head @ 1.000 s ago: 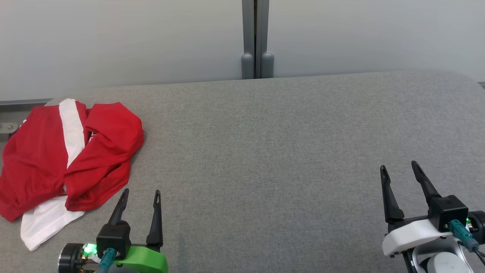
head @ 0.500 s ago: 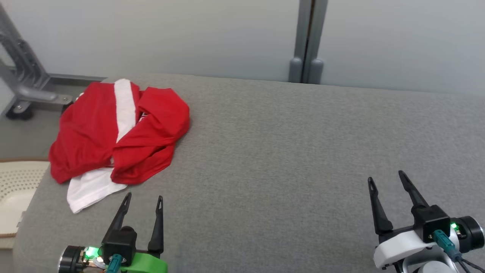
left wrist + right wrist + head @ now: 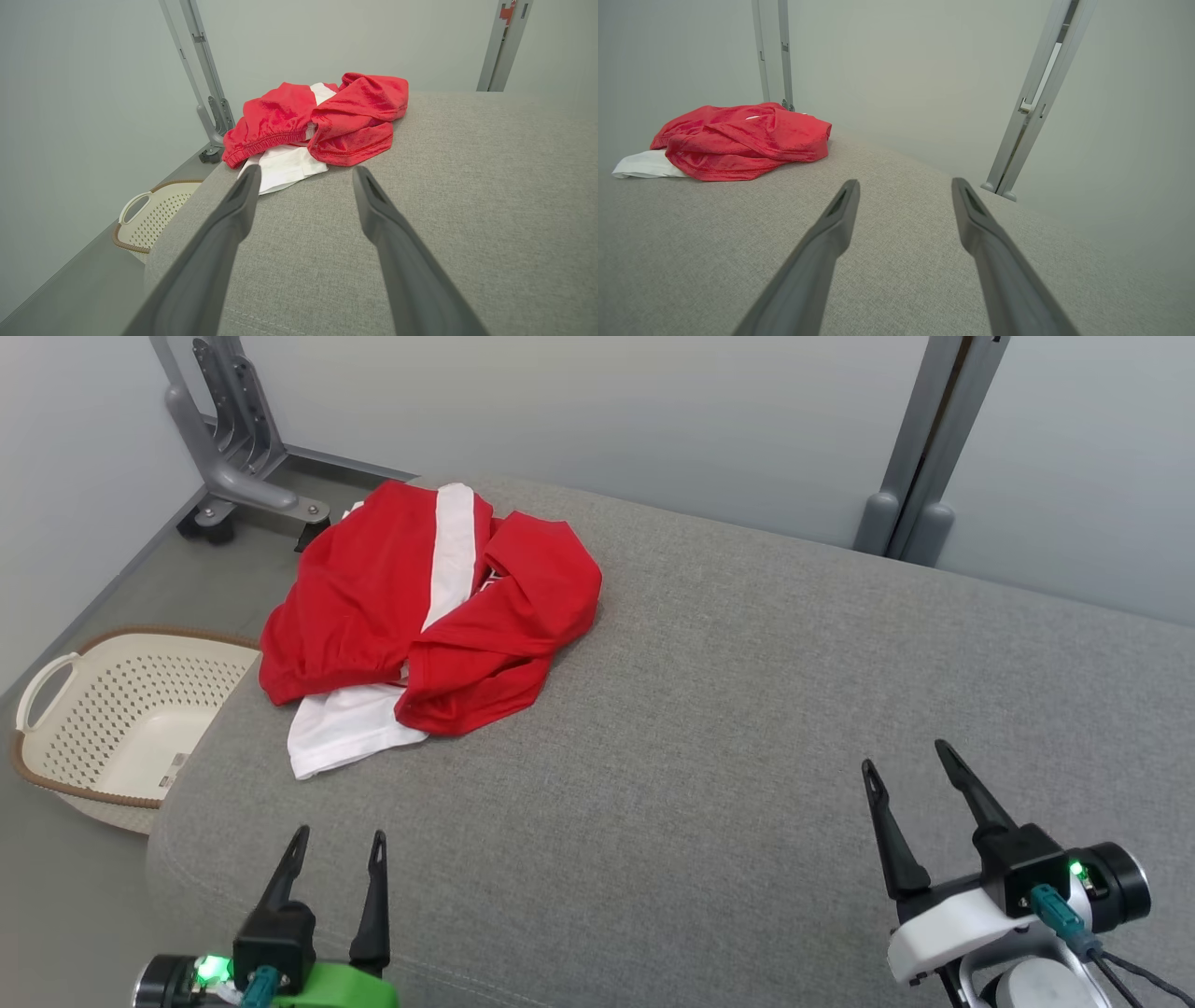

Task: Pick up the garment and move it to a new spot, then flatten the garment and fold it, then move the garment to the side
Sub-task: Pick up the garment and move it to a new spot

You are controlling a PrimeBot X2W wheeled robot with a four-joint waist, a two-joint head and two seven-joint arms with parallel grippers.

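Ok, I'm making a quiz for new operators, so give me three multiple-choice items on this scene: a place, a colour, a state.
1. The left gripper and right gripper are: A. both shut on cloth; B. both open, holding nothing; C. one open, one shut.
2. The garment lies: A. near the far left corner of the grey surface; B. at its middle; C. in the left gripper.
3. The garment is: A. blue; B. black and yellow; C. red and white.
Key: 1 B, jaws stand apart over bare surface; 2 A, the head view shows it there; 3 C, red cloth with white panels.
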